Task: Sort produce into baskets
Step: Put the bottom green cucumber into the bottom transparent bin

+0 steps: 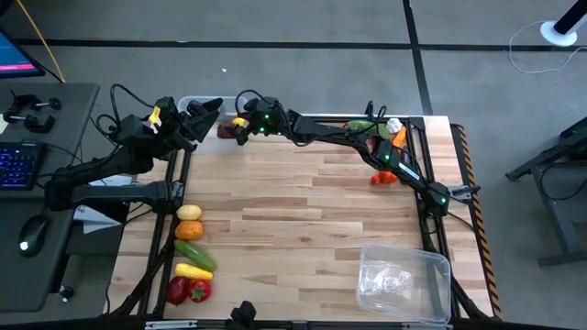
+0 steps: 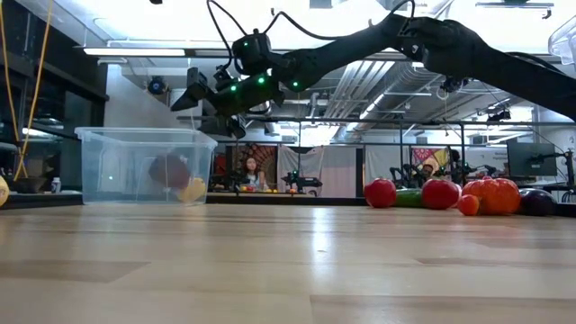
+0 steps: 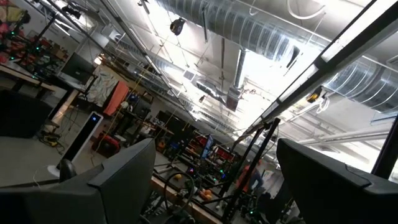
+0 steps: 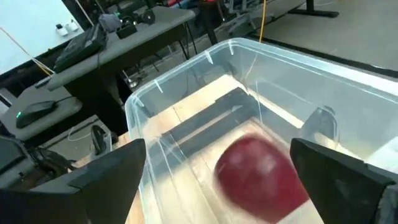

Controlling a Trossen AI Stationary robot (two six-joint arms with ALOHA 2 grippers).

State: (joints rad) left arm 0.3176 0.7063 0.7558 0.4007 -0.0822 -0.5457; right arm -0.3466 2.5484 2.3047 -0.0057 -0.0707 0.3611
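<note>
- Wooden planks make up the table (image 1: 303, 211), their grain running from the left side to the right; a grey floor surrounds it and a desk with a keyboard (image 1: 16, 167) and mouse (image 1: 34, 231) stands off the left edge.
- One clear basket (image 1: 186, 104) sits at the far left corner, its walls upright in the low view.
- The right gripper (image 1: 231, 126) hangs over that basket, fingers spread wide with nothing between them.
- A red apple (image 4: 261, 171) shows blurred below those fingers inside the basket, with a yellow piece (image 2: 191, 189) beside it on the bottom.
- The left gripper (image 1: 204, 112) is raised at the same corner, tilted up toward the ceiling, fingers apart and empty.
- A second clear basket (image 1: 404, 275) lies at the near right corner, long axis running left to right.
- A row of produce (image 1: 190, 257) lies along the near left edge; its green cucumber (image 1: 193, 254) lies slantwise.
- More produce (image 1: 383, 133) is heaped at the far right corner, where a carrot (image 1: 398, 137) lies slantwise.
</note>
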